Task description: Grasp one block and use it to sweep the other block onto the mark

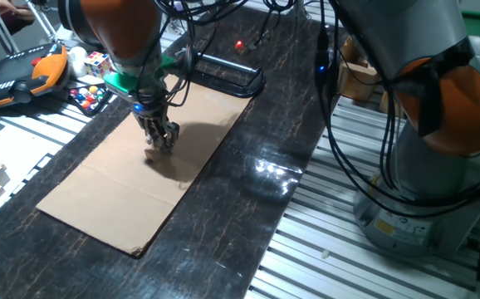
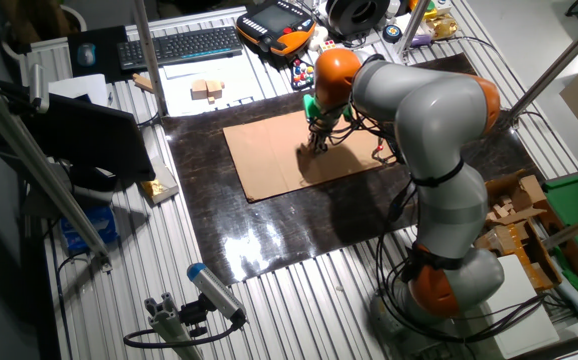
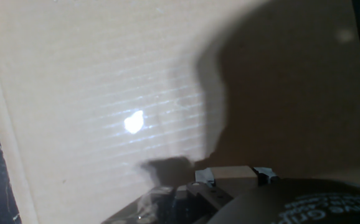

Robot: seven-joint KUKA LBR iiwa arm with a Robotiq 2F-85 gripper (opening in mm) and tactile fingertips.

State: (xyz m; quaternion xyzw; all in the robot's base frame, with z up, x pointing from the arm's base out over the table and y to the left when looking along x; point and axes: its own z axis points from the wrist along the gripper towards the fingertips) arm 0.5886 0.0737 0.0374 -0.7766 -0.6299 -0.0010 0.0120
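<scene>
Hand view showed mostly cardboard [image 3: 74, 93], pale and ribbed on the left, falling into deep shadow on the right. One bright glint sat left of centre. At the bottom edge, between the pincer's [image 3: 230, 176] two fingertips, a tan flat-topped block [image 3: 230, 172] showed, its pale top face just visible. It looked like plain light wood, square-edged, and probably light and rigid enough to push with.

One fixed view, left to right: clutter of coloured balls [image 1: 89, 95] and a teach pendant [image 1: 20, 75] at the far left of the surface [image 1: 223, 224]; then the cardboard sheet [image 1: 107, 199]; the pincer [image 1: 159, 148] low over its middle, tips down at the sheet, a small pale block [image 1: 154, 154] at the tips. Fingers stood narrow, seemingly pinched on that block, though contact could not be confirmed.

Second block and mark: not found in any view; too small or hidden by arm and shadow.

The other fixed view agreed: the arm [image 2: 419, 110] bent over, the pincer [image 2: 318, 143] down over the middle of the cardboard [image 2: 269, 160].

Judged step: the low move with the held tool block, at or near done. Next move would call for opening the pincer to release the held block on the cardboard.
</scene>
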